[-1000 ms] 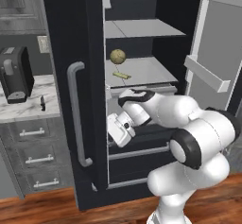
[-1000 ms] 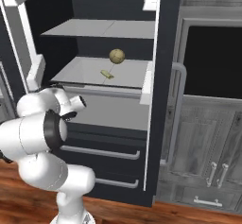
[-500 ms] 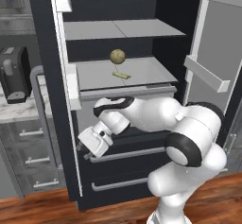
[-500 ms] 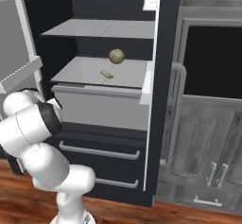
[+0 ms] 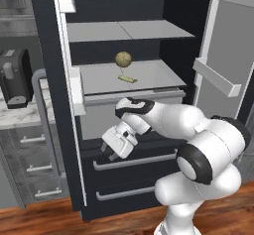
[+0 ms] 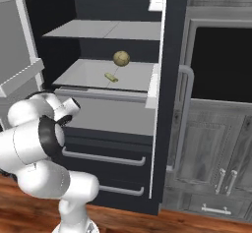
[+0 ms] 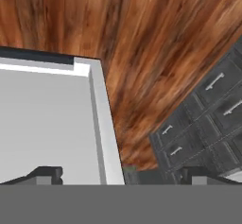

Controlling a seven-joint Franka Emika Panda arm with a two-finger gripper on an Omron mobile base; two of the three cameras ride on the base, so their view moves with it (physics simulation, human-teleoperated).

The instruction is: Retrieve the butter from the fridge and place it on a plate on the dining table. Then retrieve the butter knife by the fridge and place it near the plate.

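The fridge (image 5: 144, 11) stands with both doors swung open. On its lower grey shelf lies the butter (image 5: 127, 79) (image 6: 111, 77), a small pale-yellow stick, just in front of a round tan ball (image 5: 123, 58) (image 6: 121, 58). My gripper (image 5: 108, 152) hangs below that shelf, in front of the fridge drawers and close to the left door's inner edge. It is open and points down. In the hand view its fingertips (image 7: 45, 173) stand far apart, with the door's pale bottom edge (image 7: 106, 138) and the wood floor beyond. The plate, dining table and butter knife are out of view.
A black coffee machine (image 5: 12, 75) sits on the marble counter (image 5: 25, 116) left of the fridge, over grey drawers (image 5: 32, 154). The open left door (image 5: 59, 105) stands between them and my arm. Grey cabinets (image 6: 216, 153) flank the fridge's other side.
The fridge's left door has swung from partly open to wide open. My hand went left and down with it, then came back a little to the right.
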